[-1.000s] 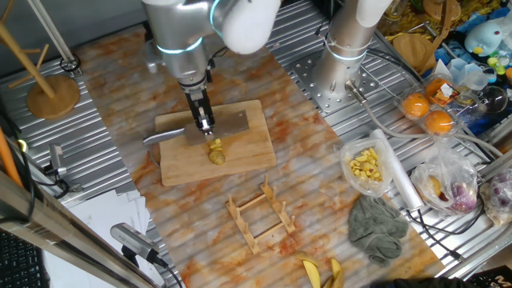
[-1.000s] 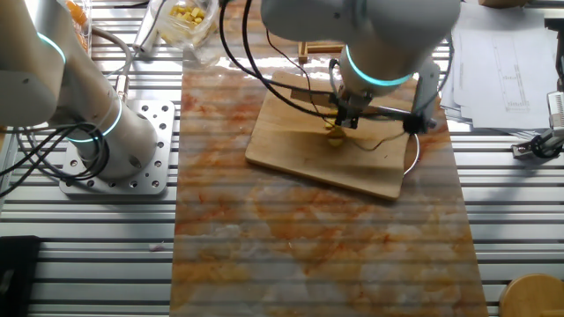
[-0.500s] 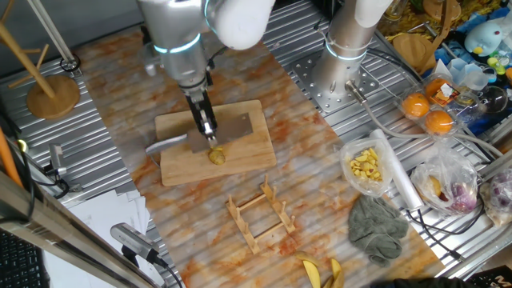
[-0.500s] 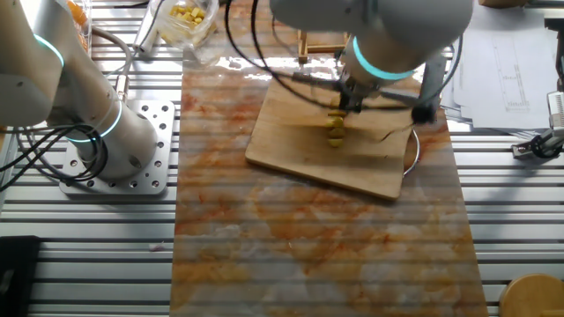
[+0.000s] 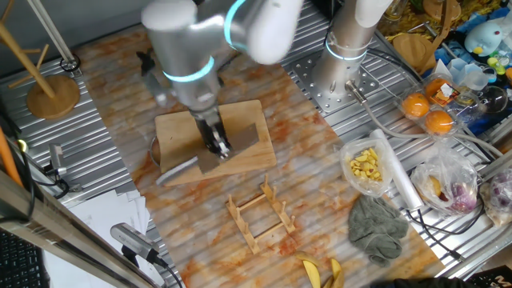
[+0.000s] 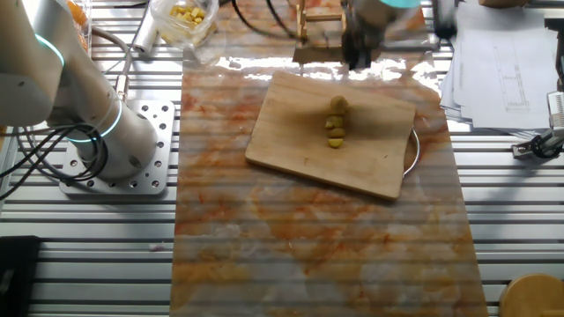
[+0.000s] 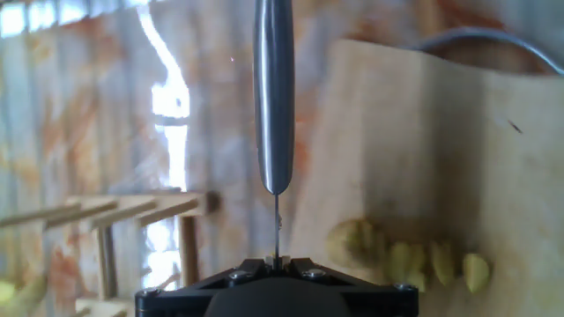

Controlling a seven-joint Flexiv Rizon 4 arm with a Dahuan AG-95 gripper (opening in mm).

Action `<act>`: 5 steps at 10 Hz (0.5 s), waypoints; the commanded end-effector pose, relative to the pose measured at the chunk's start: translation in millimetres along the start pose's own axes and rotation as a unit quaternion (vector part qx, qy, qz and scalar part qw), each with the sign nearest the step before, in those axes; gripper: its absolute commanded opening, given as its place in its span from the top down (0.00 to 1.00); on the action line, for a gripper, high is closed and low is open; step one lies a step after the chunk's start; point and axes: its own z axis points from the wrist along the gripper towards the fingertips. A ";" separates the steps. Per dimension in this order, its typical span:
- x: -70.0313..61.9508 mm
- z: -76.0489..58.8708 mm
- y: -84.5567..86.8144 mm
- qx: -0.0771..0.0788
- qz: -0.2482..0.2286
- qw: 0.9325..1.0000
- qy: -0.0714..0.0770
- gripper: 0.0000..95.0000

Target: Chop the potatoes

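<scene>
From the hand view, we see our gripper [image 7: 276, 261] clamped tight on a knife [image 7: 274, 97], its thin blade edge running up the middle of the picture and the handle beyond it. Just to the right of the blade line lie the potatoes [image 7: 401, 258], a short row of yellow-olive chunks resting on the wooden cutting board [image 7: 414, 141]. The knife sits beside the row, not over it, near the board's edge. On the other side stands a wooden rack [image 7: 106, 238] on the tabletop [image 7: 79, 114].

In the other fixed view, the potatoes [image 6: 336, 122] sit mid-board in a small line, well clear of the blurred hand above.

We judge the main risk to be misalignment: if we bring the blade down from here, it could miss the chunks, strike bare board at the rim, or clip the rack. A glancing hit on rounded pieces could also roll them off the board.
</scene>
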 end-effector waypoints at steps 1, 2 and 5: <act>-6.7 -2.8 24.4 0.031 -0.035 0.999 0.024 1.00; -6.7 -2.8 24.4 0.050 -0.061 0.996 0.033 1.00; -6.7 -2.8 24.4 0.070 -0.140 0.987 0.045 1.00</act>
